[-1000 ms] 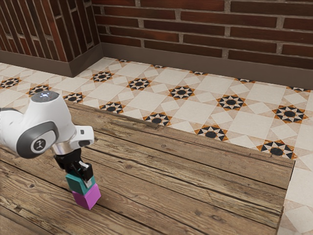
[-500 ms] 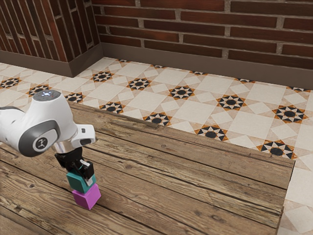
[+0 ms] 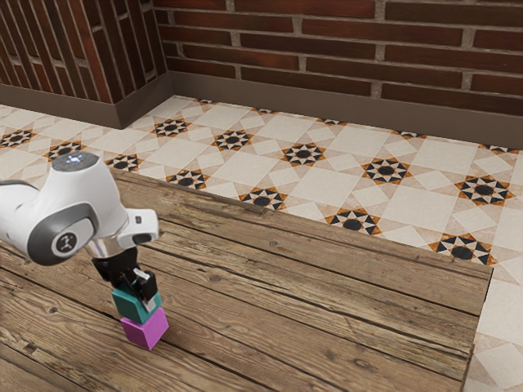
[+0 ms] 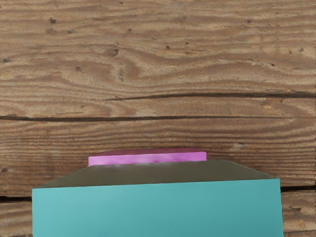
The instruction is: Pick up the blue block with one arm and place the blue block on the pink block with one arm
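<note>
Clearly at the placing step. Holding the small solid blue block (image 3: 134, 307), teal in shade, with the black two-finger gripper (image 3: 135, 287), clamped on it from two sides near its top. Positioned directly over the small pink-purple cube block (image 3: 147, 329), on the weathered wooden plank table (image 3: 327, 294), toward the exterior view's left. Looks to be touching the pink block's top or just above it; cannot tell from the side view which of the two. Seen from the wrist as the blue block (image 4: 158, 210) just under the hand, with a thin strip of the pink block (image 4: 148, 158) past its far edge, over the table (image 4: 158, 59).

Judging the task as almost finished, with the release not yet done. Calls next for making sure of contact, with a very small lowering if needed, then parting the fingers gently and lifting straight up, so as not to drag the upper block off.

About the pose: nearly a cube, so no clear long axis to speak of. Standing upright, flat face down, top face level as far as can be judged. Edges running parallel to the pink block's visible edge in the wrist view, so squared with it and not twisted. Appears shifted a little toward the exterior view's left against the pink block, but probably well supported.
</note>
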`<state>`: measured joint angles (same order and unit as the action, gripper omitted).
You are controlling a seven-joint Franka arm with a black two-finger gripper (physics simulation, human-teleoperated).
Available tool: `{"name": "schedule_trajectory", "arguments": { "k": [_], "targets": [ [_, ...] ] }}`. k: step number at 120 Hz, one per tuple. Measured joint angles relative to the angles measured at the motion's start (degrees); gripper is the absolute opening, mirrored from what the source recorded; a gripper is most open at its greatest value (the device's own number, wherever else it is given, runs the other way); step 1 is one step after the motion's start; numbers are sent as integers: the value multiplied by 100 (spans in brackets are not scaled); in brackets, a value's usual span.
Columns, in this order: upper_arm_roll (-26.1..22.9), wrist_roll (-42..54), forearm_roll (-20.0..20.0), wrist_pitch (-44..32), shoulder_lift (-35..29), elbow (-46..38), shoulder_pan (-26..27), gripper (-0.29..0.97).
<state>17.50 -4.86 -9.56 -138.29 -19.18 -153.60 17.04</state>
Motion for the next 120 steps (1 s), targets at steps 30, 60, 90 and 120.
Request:
{"name": "schedule_trajectory", "arguments": {
  "k": [30, 60, 90, 120],
  "targets": [
    [6, 34, 1, 4, -127, -107, -9, 34],
    [8, 144, 75, 7, -129, -111, -13, 48],
    [0, 309, 108, 63, -389, -22, -40, 61],
    [-252, 274, -2, 1891, -1213, 2373, 2, 64]
  ]
}}
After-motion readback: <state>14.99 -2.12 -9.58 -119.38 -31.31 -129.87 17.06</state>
